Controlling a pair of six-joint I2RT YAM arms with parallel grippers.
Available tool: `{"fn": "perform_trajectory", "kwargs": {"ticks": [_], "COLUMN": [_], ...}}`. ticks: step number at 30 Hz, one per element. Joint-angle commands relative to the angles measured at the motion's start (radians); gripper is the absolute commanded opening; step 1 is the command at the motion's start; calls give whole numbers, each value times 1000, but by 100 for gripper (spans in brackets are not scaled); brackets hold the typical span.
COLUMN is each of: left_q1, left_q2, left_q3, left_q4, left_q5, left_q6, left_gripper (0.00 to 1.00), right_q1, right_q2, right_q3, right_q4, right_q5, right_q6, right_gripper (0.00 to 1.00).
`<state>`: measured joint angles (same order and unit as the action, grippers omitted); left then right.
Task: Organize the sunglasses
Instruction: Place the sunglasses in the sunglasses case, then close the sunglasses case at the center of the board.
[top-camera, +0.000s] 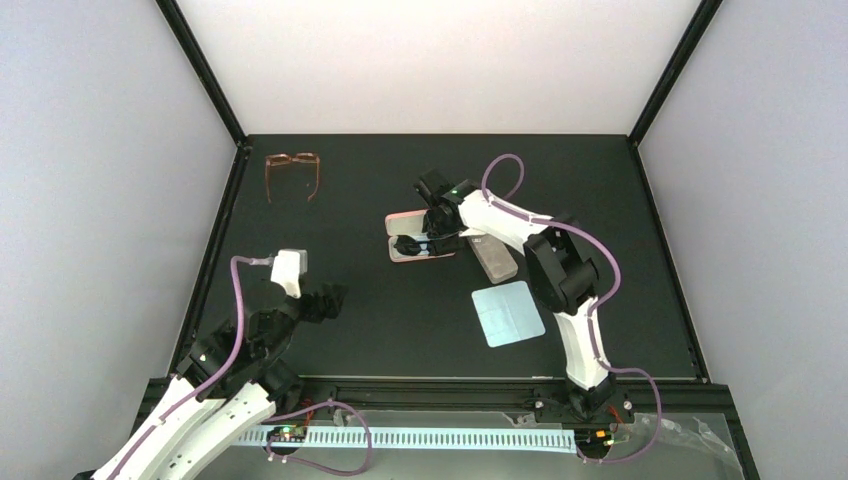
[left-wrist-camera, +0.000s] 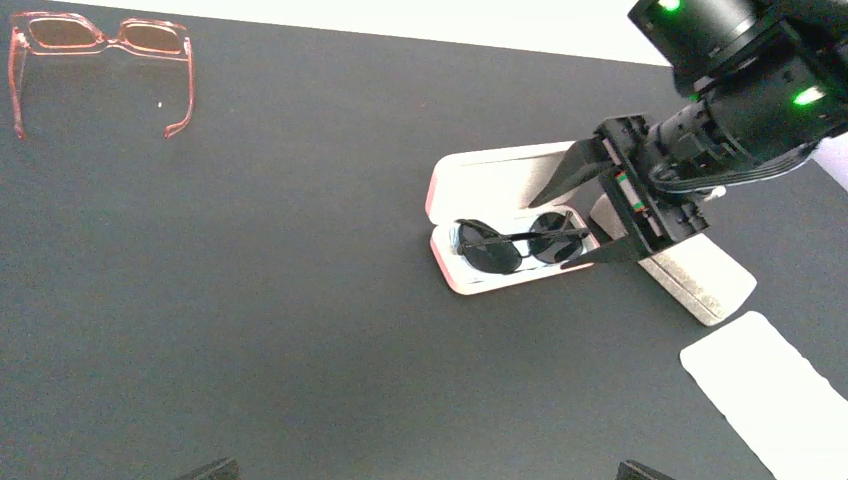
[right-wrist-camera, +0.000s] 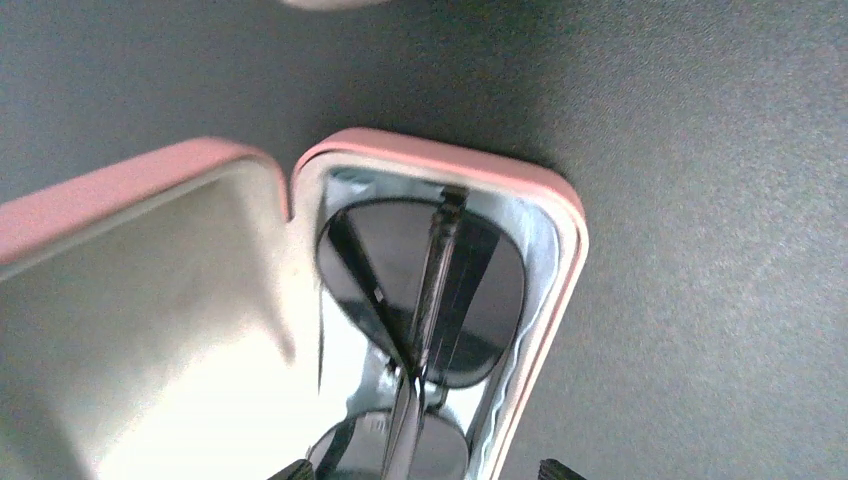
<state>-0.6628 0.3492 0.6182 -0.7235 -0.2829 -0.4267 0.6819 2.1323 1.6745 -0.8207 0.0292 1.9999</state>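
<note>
At the upper left of the top view, a pair of translucent red-framed glasses (top-camera: 292, 172) sits unfolded on the dark bench (top-camera: 400, 330), well apart from everything else. At the lower left the left hand (top-camera: 328, 300) hangs over bare bench, jaws spread wide with nothing between them. Near the middle lies the pink case (top-camera: 400, 221), opened flat, with its lid (left-wrist-camera: 490, 175) as the upper half and its tray (left-wrist-camera: 447, 262) below. The sunglasses (left-wrist-camera: 518, 243) are in the tray, folded, with the lenses flat and the slim arms crossed on top. Their long axis runs left to right across the frame, in line with the tray, and is tipped slightly upward at the right end in the left wrist view. The right hand (left-wrist-camera: 550, 235) is at that right end, reaching in along the same axis. Its jaws stand partly apart, one finger over the lid and the other by the tray's near rim, and neither seems to pinch the frame. Just right of the pink case lies a closed grey case (top-camera: 495, 258), with a pale cloth (top-camera: 508, 313) lower right. The right arm is far nearer. Shutting the lid looks like the next step, and it would call for a push across the long axis.
</note>
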Motion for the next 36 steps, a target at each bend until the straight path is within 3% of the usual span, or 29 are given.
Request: {"fn": "perform_trajectory", "kwargs": {"ticks": [1,10,16,27,31,36], "left_q1": [24,64,80,80,80,75], "left_q2": [3,-3,33,268,353,448], "left_q3": [5,15,45,197,217,159], "left_q4": [23,6,-25,-78,-62,11], "left_q5": [6,-15,-35,27,127,247], "left_q6": [10,-7,-9,41,72,-123], "left_gripper": [99,99,99,99,99,93], "right_q1": [-4,-3,-10,-66,-92,-124], "right_q2": [-95,-311,-422,-387,-324,-203], "right_q3": [-20,-147,-172,70,161,363], "right_q4": [-32,-61,-63,-89,-65,-134], "right_q5": [4,89,194,231,127,-35], "right_q6": [-66,-282,-521,-1109,-1296,-1448], "right_gripper": [60,65,65,62,61,60]}}
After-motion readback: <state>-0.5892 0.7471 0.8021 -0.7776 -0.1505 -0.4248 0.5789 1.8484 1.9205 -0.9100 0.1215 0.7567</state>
